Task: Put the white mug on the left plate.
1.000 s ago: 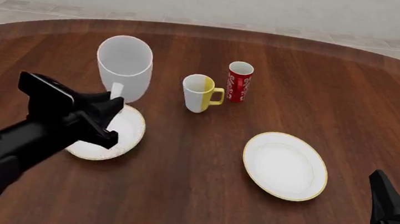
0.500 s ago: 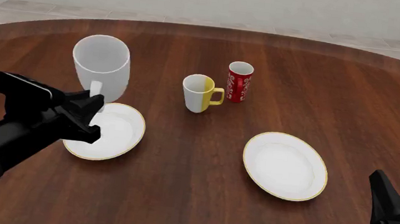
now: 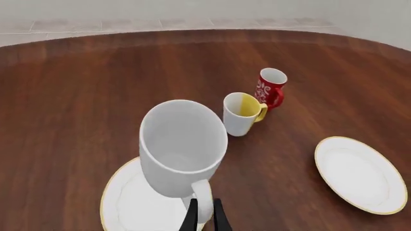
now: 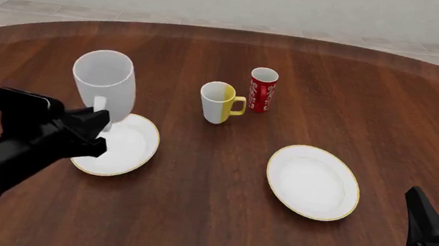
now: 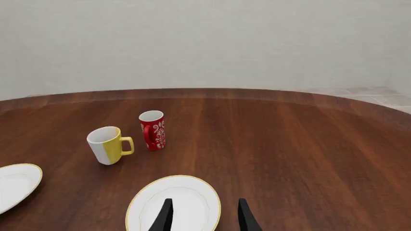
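Note:
The white mug (image 4: 105, 83) is tall and plain, held upright by its handle in my left gripper (image 4: 99, 124), just above the far part of the left plate (image 4: 131, 150). In the left wrist view the mug (image 3: 182, 147) fills the middle, the shut fingers (image 3: 190, 219) pinch its loop handle, and the plate (image 3: 128, 204) lies under it. My right gripper (image 4: 437, 228) is open and empty at the front right, its fingers (image 5: 163, 216) spread over the bare table beside the right plate (image 5: 173, 202).
A white-and-yellow mug (image 4: 220, 103) and a slim red patterned cup (image 4: 262, 89) stand at mid-table, behind and between the plates. The right plate (image 4: 312, 181) lies at the front right. The round wooden table's edge (image 4: 229, 33) curves at the back.
My left gripper has carried the white mug leftward and down, from behind the plate's right part to low over its far left part. The right arm has not moved.

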Motion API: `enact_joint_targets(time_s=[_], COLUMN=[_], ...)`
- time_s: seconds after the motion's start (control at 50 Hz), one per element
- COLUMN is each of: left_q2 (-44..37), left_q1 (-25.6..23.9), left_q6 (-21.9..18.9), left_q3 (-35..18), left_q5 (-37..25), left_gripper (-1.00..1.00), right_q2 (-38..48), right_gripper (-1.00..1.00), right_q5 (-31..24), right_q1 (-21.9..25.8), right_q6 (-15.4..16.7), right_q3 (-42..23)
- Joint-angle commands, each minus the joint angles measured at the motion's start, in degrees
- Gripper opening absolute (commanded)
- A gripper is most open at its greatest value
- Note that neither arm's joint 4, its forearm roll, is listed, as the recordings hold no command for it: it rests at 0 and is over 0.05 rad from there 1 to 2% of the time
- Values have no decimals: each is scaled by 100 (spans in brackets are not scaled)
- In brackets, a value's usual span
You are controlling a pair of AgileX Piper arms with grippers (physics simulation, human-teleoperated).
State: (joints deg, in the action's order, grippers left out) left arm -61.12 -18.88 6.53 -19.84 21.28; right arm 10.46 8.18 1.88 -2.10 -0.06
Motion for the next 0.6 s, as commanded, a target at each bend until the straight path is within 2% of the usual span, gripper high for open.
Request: enact_joint_targets(time_s=[0.02,0.36,0.58,0.6], left_q2=[-165,-322,-582,-592], left_q1=[-95,-2,91,100], left_q6=[308,488,411,402], left_q3=[25,163,315,319], left_q5=[111,243,540,555], left_gripper=[-100,-100,-100,-100], right_q2=[-1,6,1,244], right_gripper=[100,100,100,100], right_q5=[0,3,1,214], right_q1=[1,1,-1,-10], right_q6=[1,-1,-3,-93], right_q3=[0,0,0,4])
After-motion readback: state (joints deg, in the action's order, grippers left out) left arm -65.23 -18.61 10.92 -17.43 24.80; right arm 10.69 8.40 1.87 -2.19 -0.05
